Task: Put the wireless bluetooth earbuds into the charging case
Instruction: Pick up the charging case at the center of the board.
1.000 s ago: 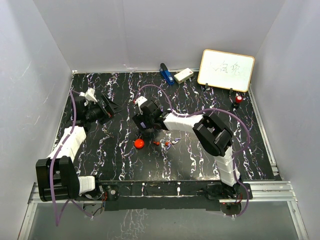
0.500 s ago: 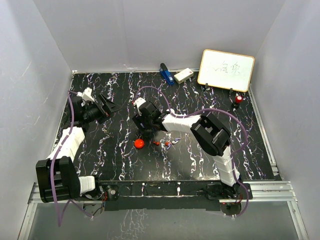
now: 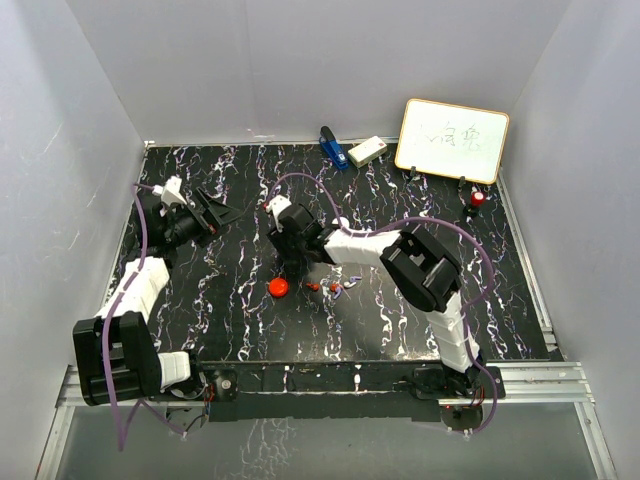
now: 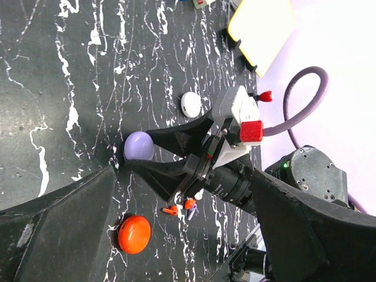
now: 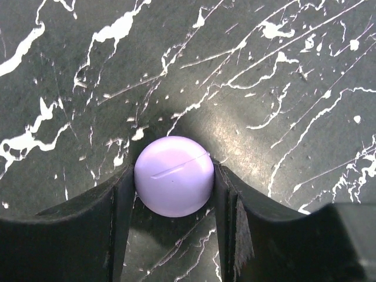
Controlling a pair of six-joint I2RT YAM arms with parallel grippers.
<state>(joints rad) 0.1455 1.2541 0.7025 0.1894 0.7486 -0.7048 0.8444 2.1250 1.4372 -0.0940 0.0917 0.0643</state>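
My right gripper (image 5: 174, 183) is shut on a round purple case (image 5: 173, 175) that rests on the black marbled table. The left wrist view shows that case (image 4: 139, 145) between the right gripper's fingertips. In the top view the right gripper (image 3: 288, 260) hides it. A round red case (image 3: 278, 288) lies just in front of it and also shows in the left wrist view (image 4: 134, 234). Tiny red, purple and white earbuds (image 3: 326, 286) lie loose to the right of the red case, seen too from the left wrist (image 4: 185, 207). A white case (image 4: 190, 104) sits behind. My left gripper (image 3: 226, 212) is open and empty, to the left.
A whiteboard (image 3: 452, 140) leans at the back right. A blue object (image 3: 332, 147) and a white box (image 3: 367, 150) lie by the back wall. A red-capped marker (image 3: 477, 200) stands near the right edge. White walls surround the table (image 3: 500, 300).
My left gripper has hardly moved. My right gripper has shifted slightly left, still on the purple case.
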